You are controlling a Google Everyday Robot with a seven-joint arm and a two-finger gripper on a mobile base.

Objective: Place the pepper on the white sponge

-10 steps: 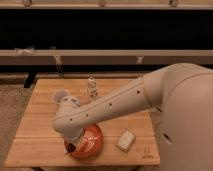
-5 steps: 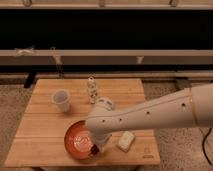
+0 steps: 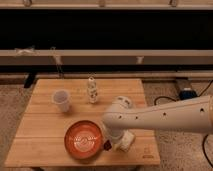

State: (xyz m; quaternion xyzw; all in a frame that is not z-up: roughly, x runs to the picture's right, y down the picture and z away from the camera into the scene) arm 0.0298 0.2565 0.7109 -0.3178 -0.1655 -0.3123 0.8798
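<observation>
I see the arm [image 3: 165, 117] coming in from 3 o'clock across the table [image 3: 45, 120], wrist bent down near the front edge. Gripper [image 3: 109, 143] is low at about 5 o'clock over the tabletop, tucked between the bowl [image 3: 82, 139] and the sponge [image 3: 128, 141]. The arm covers most of it, but it's clenched.

Pepper [image 3: 106, 146]: small dark red bit right at the gripper tip, just off the bowl's 3 o'clock rim and at the sponge's 9 o'clock side. It's gripped, not resting on the table. It is not on the sponge.

Sponge is at 5 o'clock on the table, partly hidden under the wrist. Bowl at 6 o'clock, upright. Cup [image 3: 61, 100] at 10 o'clock, upright. Bottle [image 3: 92, 90] at 12 o'clock, standing, well apart from the gripper.
</observation>
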